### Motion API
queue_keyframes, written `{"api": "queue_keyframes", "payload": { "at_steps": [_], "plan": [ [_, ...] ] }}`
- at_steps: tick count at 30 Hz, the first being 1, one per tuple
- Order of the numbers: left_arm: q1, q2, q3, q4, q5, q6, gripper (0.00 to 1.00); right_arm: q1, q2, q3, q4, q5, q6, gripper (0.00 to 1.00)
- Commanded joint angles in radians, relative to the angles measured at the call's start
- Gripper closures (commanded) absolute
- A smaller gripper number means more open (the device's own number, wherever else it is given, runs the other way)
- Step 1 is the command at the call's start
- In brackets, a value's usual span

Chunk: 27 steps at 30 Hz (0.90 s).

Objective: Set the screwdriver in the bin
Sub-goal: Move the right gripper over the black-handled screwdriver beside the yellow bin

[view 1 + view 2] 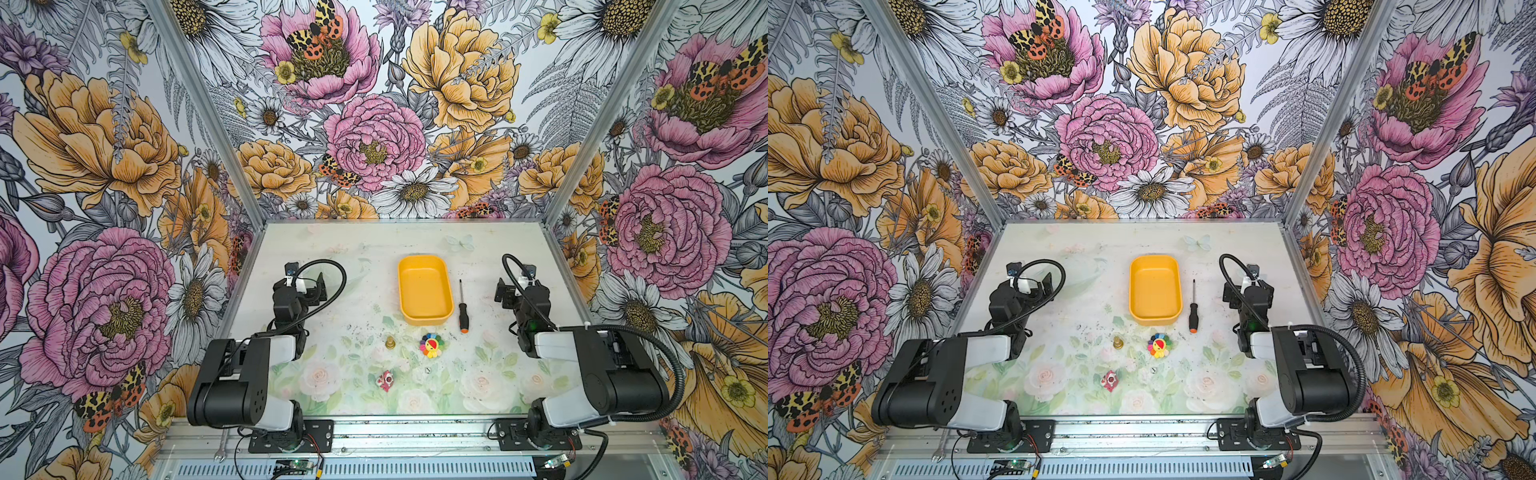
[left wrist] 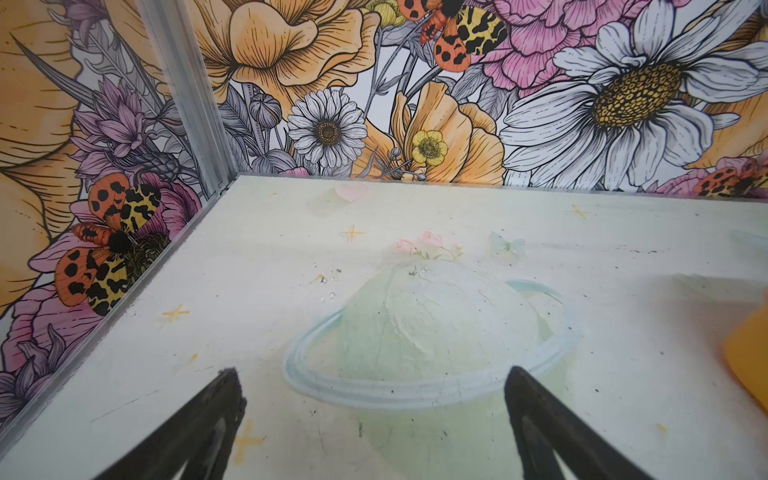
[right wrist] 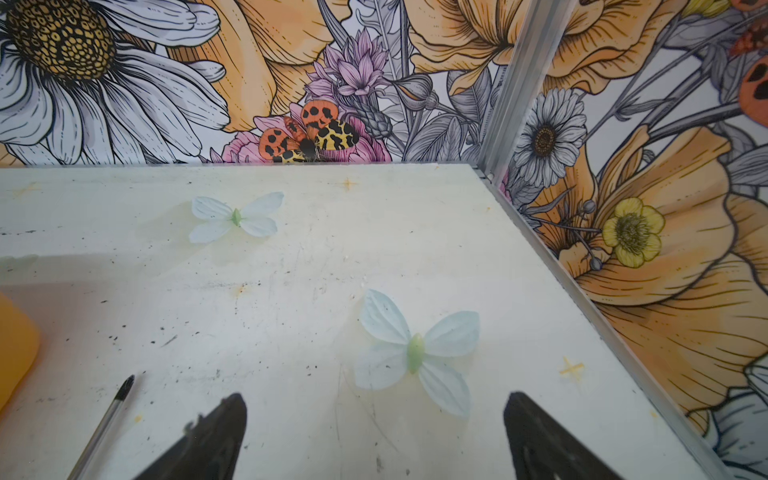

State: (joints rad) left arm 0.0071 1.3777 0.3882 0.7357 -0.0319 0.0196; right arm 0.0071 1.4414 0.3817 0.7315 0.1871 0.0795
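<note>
While floral walls (image 1: 374,124) ring it, scuffed tabletop (image 1: 332,249) holds bin (image 1: 424,291) & screwdriver (image 1: 462,307).

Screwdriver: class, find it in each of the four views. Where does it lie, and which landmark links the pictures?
Top view: screwdriver lies right of the bin.
Top view: likewise right of the bin.
Left wrist: not in it.
Right wrist: only its shaft and tip show.
Landmark: the bin's yellow edge, in all four.

Smooth, glossy plastic bin (image 1: 424,291); just beside it, a screwdriver (image 1: 462,307) with dark metal shaft and matt black handle; beneath, scuffed matt tabletop (image 1: 365,249).
</note>
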Motion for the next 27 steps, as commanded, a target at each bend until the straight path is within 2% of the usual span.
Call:
{"api": "queue_keyframes", "payload": {
  "at_steps": [1,6,9,13,17,22,27],
  "plan": [
    [0.017,-0.110,0.078,-0.223,0.096,-0.056,0.01,0.002,-0.160,0.092,-0.254,0.019,0.073,0.05],
    [0.020,-0.152,0.098,-0.257,0.233,-0.130,0.01,0.020,-0.313,0.206,-0.661,-0.158,0.240,0.10],
    [0.020,-0.147,0.108,-0.263,0.281,-0.167,0.01,0.047,-0.355,0.224,-0.794,-0.226,0.317,0.10],
    [0.024,-0.122,0.120,-0.253,0.354,-0.200,0.01,0.103,-0.422,0.144,-0.811,-0.262,0.436,0.14],
    [0.033,-0.078,0.134,-0.235,0.415,-0.286,0.01,0.180,-0.424,0.105,-0.828,-0.264,0.484,0.18],
    [0.051,-0.006,0.169,-0.217,0.540,-0.365,0.01,0.286,-0.373,0.089,-0.836,-0.182,0.526,0.19],
    [0.055,0.009,0.168,-0.199,0.550,-0.381,0.01,0.370,-0.257,0.121,-0.834,-0.104,0.527,0.19]
  ]
}}
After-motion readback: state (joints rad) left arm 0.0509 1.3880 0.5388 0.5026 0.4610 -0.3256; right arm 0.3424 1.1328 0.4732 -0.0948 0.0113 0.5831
